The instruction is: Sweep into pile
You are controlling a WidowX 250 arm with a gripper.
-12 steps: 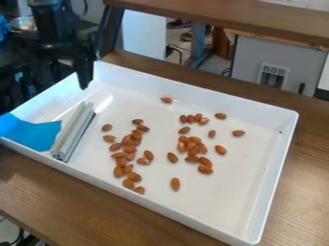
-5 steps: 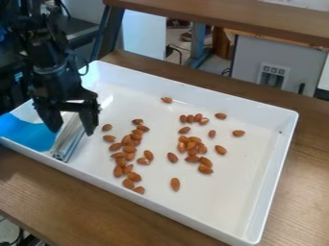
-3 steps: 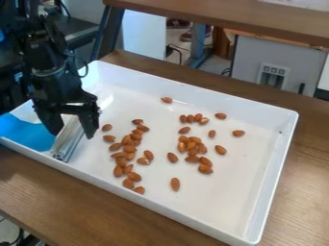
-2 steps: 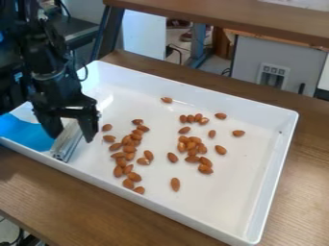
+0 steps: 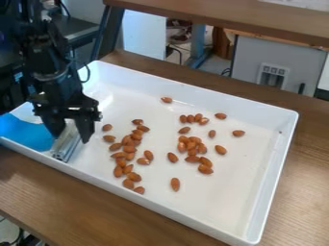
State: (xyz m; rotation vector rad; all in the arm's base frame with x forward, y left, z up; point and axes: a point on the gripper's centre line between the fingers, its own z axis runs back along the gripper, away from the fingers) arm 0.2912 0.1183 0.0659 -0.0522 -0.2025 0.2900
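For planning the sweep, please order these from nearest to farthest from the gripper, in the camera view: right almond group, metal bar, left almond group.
1. Metal bar, at the gripper
2. Left almond group, right of the bar
3. Right almond group, beyond the left one

Brown wooden desk [image 5: 308,158], second wooden tabletop [image 5: 257,20] beyond it, white panel [image 5: 144,34] below, bluish leg [image 5: 198,43] to its right, grey cabinet [image 5: 247,57] with slotted plate [image 5: 273,75], perhaps dark cables [image 5: 24,238] lower left

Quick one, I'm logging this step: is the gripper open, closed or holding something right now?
Gripper: open, jaws apart on either side of the metal bar; no firm grip visible.
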